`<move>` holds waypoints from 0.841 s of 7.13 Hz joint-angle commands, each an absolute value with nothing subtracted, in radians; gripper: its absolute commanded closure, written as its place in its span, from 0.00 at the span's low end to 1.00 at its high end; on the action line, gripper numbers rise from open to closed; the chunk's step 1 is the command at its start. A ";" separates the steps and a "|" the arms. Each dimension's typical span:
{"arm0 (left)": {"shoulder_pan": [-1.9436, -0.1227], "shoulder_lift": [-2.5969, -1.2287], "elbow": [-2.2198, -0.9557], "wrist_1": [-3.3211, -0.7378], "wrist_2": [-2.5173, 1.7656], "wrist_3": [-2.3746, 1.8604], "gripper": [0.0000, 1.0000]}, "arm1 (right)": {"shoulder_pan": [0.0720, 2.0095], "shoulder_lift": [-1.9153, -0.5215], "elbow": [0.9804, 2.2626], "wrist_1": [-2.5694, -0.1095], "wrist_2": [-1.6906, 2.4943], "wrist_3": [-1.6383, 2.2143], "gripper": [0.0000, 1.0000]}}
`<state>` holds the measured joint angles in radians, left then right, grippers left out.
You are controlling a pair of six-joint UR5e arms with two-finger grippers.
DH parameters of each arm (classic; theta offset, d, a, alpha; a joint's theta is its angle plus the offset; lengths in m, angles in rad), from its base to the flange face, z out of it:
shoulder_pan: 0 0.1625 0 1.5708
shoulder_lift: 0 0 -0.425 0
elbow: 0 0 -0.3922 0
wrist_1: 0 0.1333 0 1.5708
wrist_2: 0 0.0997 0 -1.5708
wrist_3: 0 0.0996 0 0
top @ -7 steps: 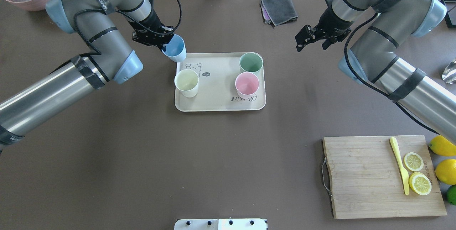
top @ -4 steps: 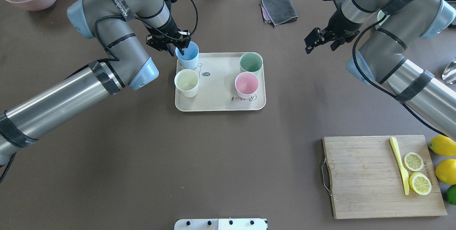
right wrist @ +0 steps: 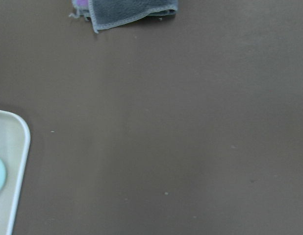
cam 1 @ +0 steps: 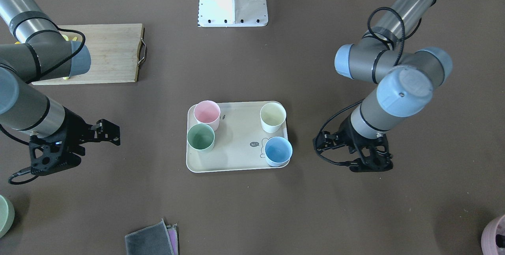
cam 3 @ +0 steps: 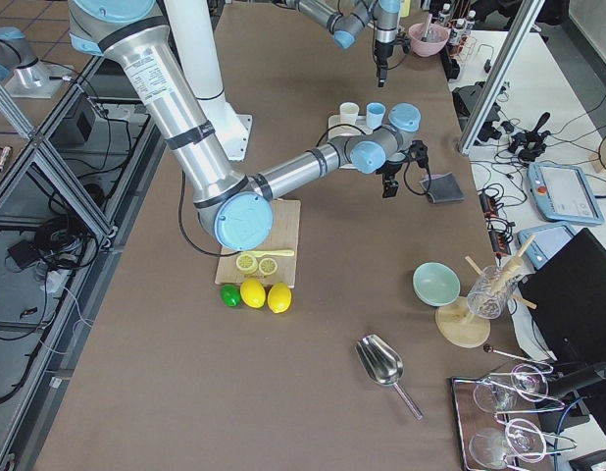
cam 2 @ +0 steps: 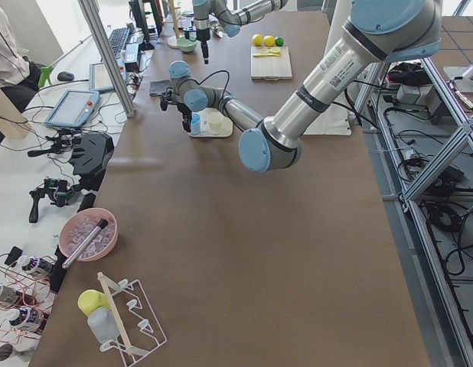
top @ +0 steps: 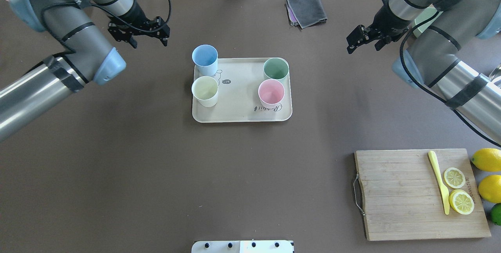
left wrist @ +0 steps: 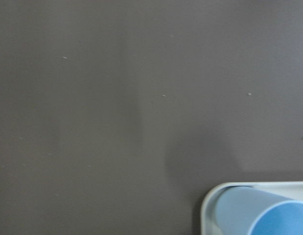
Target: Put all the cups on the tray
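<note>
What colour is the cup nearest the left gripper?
The cup is light blue, clearest in the overhead exterior view.

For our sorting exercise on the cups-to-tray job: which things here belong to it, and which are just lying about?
Belong: tray, blue cup, pale yellow cup, green cup, pink cup.
Lying about: cutting board, yellow knife, lemon slices, lemons, grey cloth.

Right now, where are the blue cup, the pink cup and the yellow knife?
blue cup (top: 204, 55): overhead view, inside its open mouth.
pink cup (top: 271, 91): overhead view, inside its open mouth.
yellow knife (top: 441, 182): overhead view, middle of its length.
</note>
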<state>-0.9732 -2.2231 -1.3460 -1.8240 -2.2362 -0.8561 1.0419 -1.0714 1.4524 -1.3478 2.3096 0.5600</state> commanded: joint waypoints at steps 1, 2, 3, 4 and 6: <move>-1.086 -2.043 -1.443 -1.818 -2.272 -0.600 0.02 | 1.142 -1.141 1.439 -1.351 2.310 0.395 0.00; -1.162 -1.958 -1.459 -1.816 -2.273 -0.428 0.02 | 1.182 -1.161 1.433 -1.376 2.310 0.308 0.00; -1.220 -1.898 -1.457 -1.816 -2.272 -0.250 0.02 | 1.224 -1.169 1.434 -1.437 2.310 0.225 0.00; -1.267 -1.869 -1.451 -1.815 -2.272 -0.170 0.02 | 1.259 -1.198 1.433 -1.446 2.309 0.148 0.00; -1.287 -1.792 -1.463 -1.818 -2.263 -0.161 0.02 | 1.295 -1.248 1.433 -1.445 2.295 0.129 0.00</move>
